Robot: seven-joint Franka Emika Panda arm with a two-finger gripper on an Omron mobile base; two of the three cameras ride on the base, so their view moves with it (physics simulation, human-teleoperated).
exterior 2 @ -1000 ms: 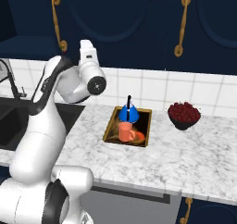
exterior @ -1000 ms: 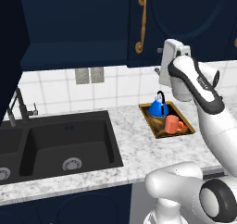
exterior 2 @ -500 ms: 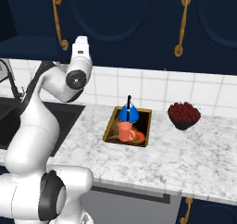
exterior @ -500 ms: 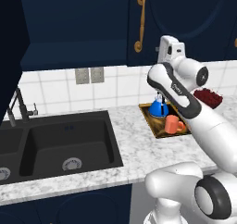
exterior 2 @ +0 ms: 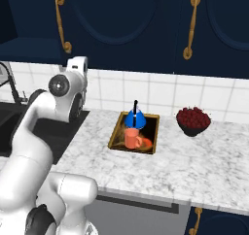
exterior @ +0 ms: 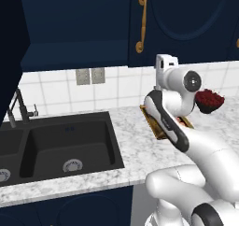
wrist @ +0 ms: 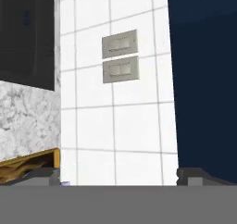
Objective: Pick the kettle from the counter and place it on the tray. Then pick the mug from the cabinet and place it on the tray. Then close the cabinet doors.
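Note:
The blue kettle [exterior 2: 134, 119] and the orange mug [exterior 2: 132, 138] both stand on the wooden tray [exterior 2: 150, 149] on the marble counter [exterior 2: 209, 156]. My gripper [wrist: 122, 179] is open with nothing between its fingers [wrist: 51, 176]. It is raised to the left of the tray and faces the tiled back wall. The tray's golden corner [wrist: 28, 165] shows at the edge of the hand view. My arm covers most of the tray [exterior: 154, 124] in the left base view. The cabinet stands open at the left, with its shelf [exterior: 74, 50] showing and one door [exterior: 11, 43] swung out.
A dark bowl of red fruit [exterior 2: 193, 120] sits right of the tray. The black double sink [exterior: 60, 143] and its faucet [exterior: 18, 108] lie to the left. Two wall outlets [wrist: 120, 56] are straight ahead of the hand. A shut door with a brass handle [exterior: 141, 22] hangs above.
My arm has folded back from the tray, and the hand has drifted a little left and down toward the wall. Kettle and mug have not moved.

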